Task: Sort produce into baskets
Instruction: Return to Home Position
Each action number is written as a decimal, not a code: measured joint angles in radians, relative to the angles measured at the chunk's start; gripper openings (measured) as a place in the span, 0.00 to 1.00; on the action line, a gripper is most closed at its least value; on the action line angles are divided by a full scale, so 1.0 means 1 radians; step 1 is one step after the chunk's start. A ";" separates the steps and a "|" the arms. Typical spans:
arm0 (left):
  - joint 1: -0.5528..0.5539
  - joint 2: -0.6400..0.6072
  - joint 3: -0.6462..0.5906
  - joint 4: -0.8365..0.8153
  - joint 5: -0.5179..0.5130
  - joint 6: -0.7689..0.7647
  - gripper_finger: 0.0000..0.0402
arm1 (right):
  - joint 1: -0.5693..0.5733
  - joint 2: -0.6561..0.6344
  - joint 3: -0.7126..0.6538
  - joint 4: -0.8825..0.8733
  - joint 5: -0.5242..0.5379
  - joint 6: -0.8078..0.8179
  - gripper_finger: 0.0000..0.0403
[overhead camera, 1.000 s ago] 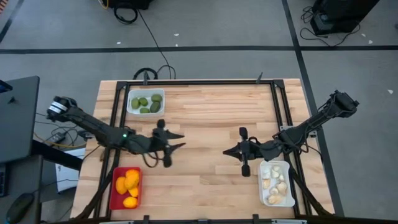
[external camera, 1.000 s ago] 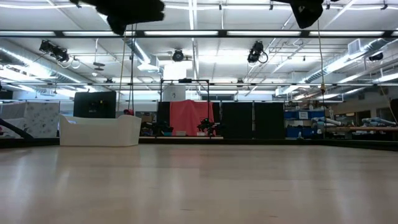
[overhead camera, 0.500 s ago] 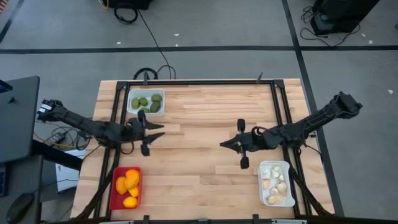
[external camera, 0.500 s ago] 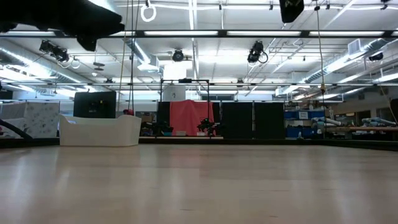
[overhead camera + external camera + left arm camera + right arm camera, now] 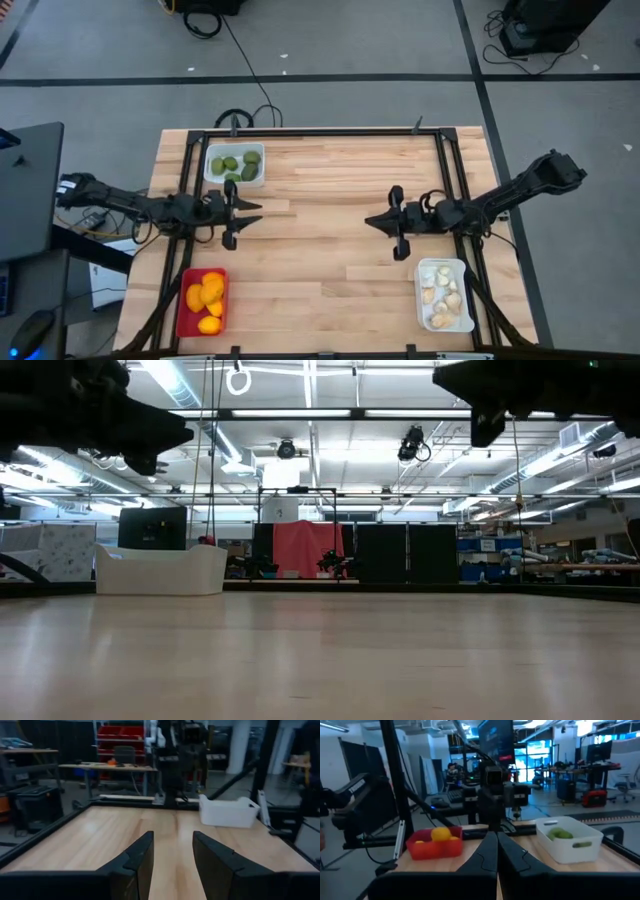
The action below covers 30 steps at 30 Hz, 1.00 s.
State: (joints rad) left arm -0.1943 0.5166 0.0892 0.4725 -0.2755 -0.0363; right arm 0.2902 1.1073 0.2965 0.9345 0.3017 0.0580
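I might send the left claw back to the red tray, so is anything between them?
Nothing visible does. The left claw, open, hangs over bare table, and only plain wood lies between it and the red tray. The right claw waits across the table.

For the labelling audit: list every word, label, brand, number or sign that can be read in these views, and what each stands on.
No text can be read in any view.
Screen beyond the table, right wrist view: bright patches, too blurred to read.
Red tray, white tray of green fruits, white tray of garlic: no label shows.
Left gripper, right gripper, both above the table: no marking shows.
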 joint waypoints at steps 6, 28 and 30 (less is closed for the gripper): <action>0.074 -0.033 0.019 -0.033 -0.007 0.003 0.35 | -0.025 -0.073 -0.070 -0.001 0.004 0.043 0.01; 0.127 -0.487 0.086 -0.508 0.060 -0.016 0.35 | -0.034 -0.641 -0.267 -0.334 0.062 0.026 0.01; 0.127 -0.518 0.085 -0.556 0.047 -0.019 0.35 | -0.035 -0.687 -0.266 -0.383 0.088 0.025 0.01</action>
State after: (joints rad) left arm -0.0669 -0.0016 0.1745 -0.0831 -0.2289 -0.0554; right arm 0.2554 0.4203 0.0307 0.5511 0.3898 0.0830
